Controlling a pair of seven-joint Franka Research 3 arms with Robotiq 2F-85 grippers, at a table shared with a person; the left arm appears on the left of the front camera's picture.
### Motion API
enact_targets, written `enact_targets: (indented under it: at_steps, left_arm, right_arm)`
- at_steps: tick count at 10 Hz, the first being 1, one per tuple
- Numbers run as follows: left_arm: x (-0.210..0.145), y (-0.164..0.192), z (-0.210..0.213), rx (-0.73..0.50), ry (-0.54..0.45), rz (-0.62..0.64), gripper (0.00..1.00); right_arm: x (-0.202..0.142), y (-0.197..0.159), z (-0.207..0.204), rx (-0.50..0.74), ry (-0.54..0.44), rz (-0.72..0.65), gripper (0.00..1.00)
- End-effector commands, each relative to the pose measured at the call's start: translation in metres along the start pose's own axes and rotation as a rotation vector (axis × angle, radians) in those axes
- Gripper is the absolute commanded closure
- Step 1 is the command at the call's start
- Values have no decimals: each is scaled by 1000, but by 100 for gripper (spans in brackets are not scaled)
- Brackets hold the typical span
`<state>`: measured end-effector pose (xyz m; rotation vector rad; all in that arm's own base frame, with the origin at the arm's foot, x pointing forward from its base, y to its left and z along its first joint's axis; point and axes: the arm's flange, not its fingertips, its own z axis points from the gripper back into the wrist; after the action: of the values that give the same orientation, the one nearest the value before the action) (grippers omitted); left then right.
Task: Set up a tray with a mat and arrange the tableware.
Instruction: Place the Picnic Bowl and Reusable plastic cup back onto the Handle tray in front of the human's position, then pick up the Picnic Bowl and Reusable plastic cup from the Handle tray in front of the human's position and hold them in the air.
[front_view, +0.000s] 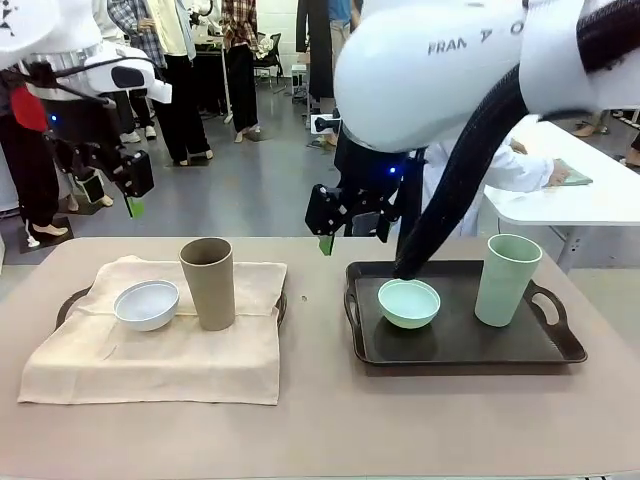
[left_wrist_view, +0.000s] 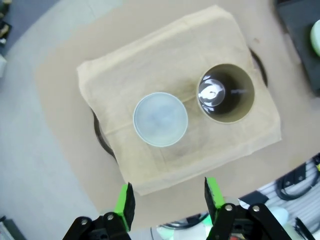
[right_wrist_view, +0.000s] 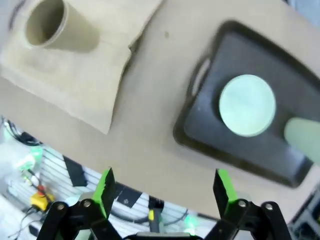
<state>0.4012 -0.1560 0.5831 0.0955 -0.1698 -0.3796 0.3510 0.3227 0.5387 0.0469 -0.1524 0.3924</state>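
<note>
Up close on the left, a creased beige cloth mat (front_view: 150, 360) draped over a dark tray (front_view: 68, 303). On it, a glossy white round bowl (front_view: 146, 304) just beside a tall matte tan-brown handleless cup (front_view: 208, 283). On the right, a black rectangular tray (front_view: 460, 345) with cut-out handles, holding a mint green round bowl (front_view: 409, 302) and, apart from it, a tall mint green cup (front_view: 507, 279). Farther back, left gripper (front_view: 133, 207) raised high, angled down, fingers parted, empty. Right gripper (front_view: 326, 243) hanging in line with the gap between the trays, spread wide, holding nothing.
</note>
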Motion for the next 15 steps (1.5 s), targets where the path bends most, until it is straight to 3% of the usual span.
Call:
enact_targets:
  at_steps: [1, 15]
  left_arm:
    - [-2, -2, -8, 4, -8, -17, 26]
    - [-2, -2, -8, 4, -8, -17, 26]
  right_arm:
    - [2, -6, -8, 35, -40, 49, 0]
    - [2, -6, -8, 35, -40, 49, 0]
